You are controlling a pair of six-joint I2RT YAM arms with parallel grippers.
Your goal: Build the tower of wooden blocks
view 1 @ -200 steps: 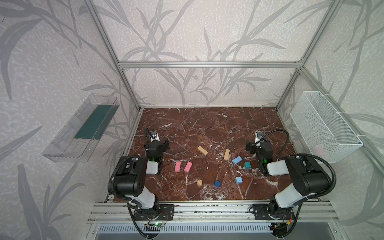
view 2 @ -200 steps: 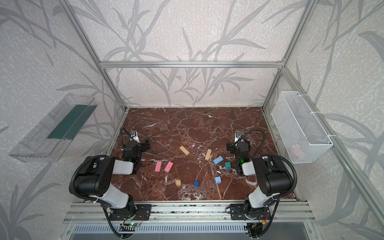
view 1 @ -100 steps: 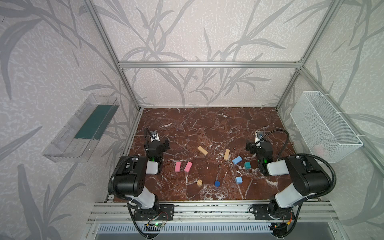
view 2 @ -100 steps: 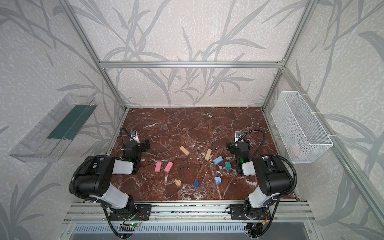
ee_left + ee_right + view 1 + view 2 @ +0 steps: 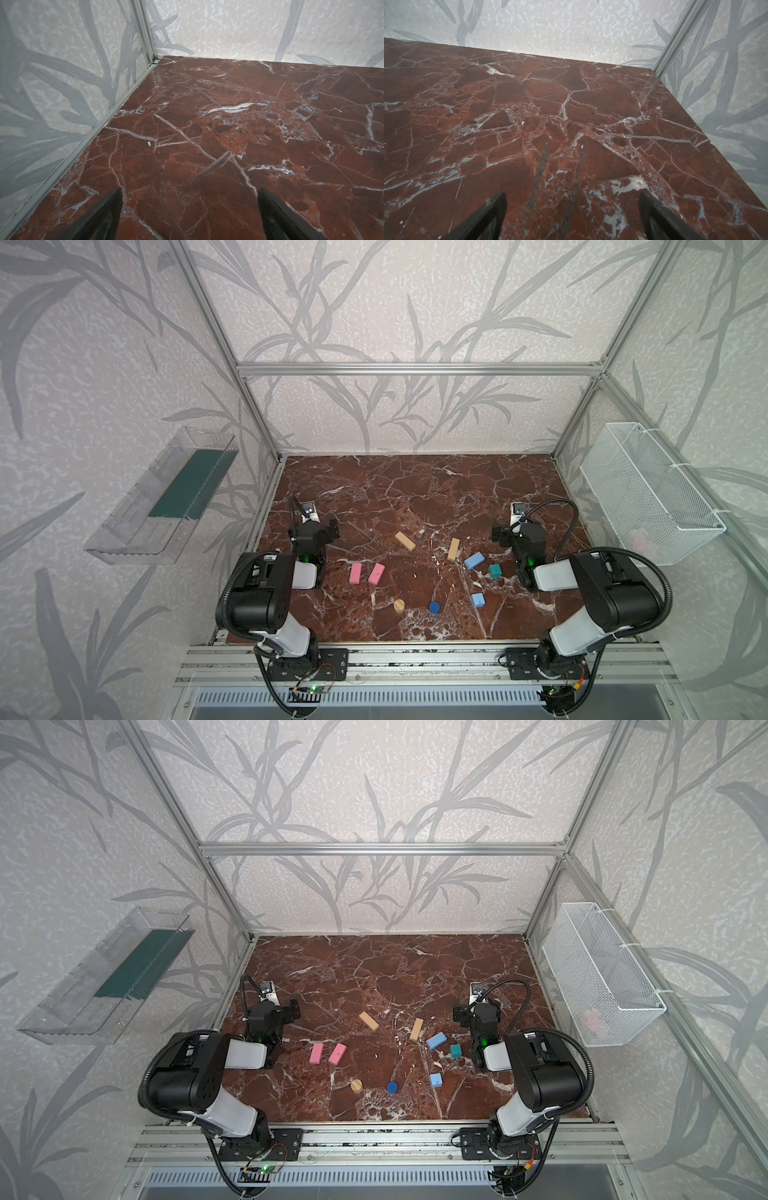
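Nine wooden blocks (image 5: 376, 573) lie unstacked, left fingers (image 5: 104, 214) and right fingers (image 5: 488, 216) apart and empty: likely next, grasping a tan wooden bar (image 5: 404, 540).

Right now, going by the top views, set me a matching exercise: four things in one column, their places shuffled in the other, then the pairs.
Things:
1. teal cube
2. dark blue cylinder
3. wire basket
4. clear tray

Places:
A. hung on the left wall
B. on the table, beside the right arm
C. hung on the right wall
D. on the table near its front edge, midway between the arms

Pairs: 1-B, 2-D, 3-C, 4-A
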